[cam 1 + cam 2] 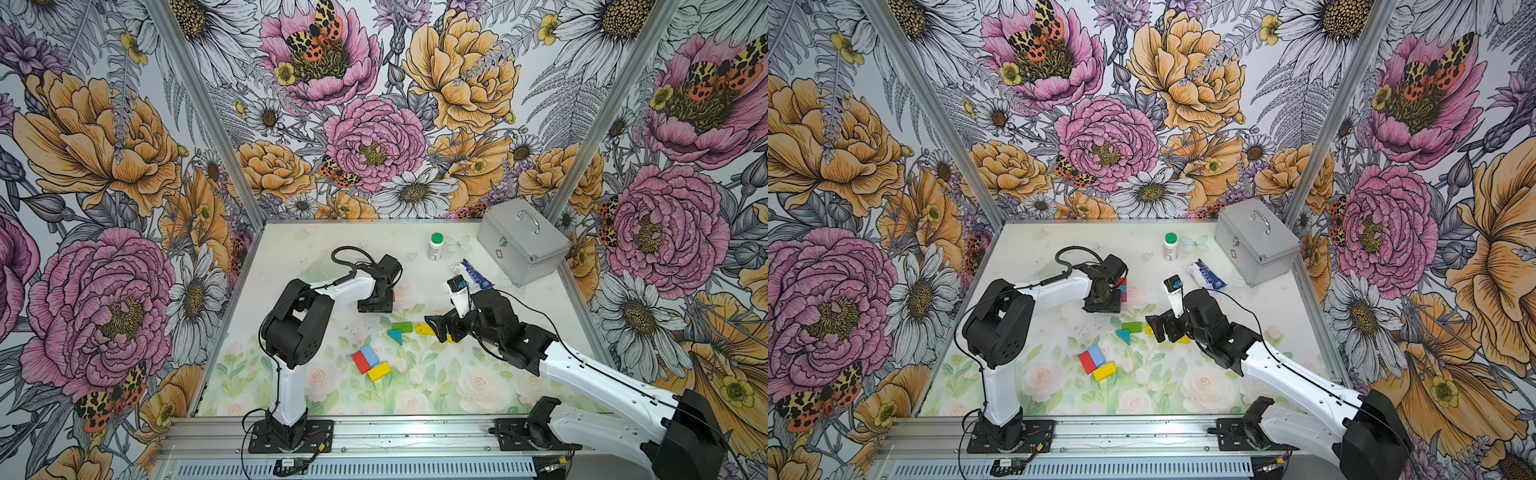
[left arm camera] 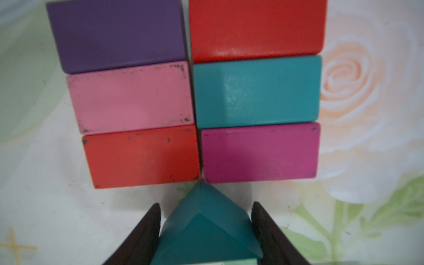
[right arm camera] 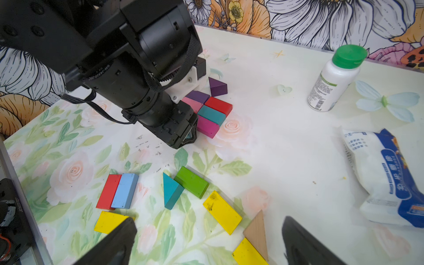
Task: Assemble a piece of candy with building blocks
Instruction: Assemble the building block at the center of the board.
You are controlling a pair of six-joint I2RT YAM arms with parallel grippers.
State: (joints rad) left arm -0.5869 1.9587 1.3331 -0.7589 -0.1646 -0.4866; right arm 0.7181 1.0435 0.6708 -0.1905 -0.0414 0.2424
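I'm pinching the teal triangular wooden block (image 2: 206, 229) in my half-closed left gripper (image 2: 205, 204), apex pointing at the six-block painted rectangle (image 2: 130, 98), probably as the candy's wrapper twist. My right gripper (image 3: 208, 221) is hovering wide open, empty.

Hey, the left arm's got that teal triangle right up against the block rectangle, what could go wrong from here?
1. The held teal triangle in the left gripper aims its tip at the seam between the red block and magenta block. A push forward may wedge them apart.
2. The open right gripper hangs over a yellow block and tan triangle. A careless move might knock them.
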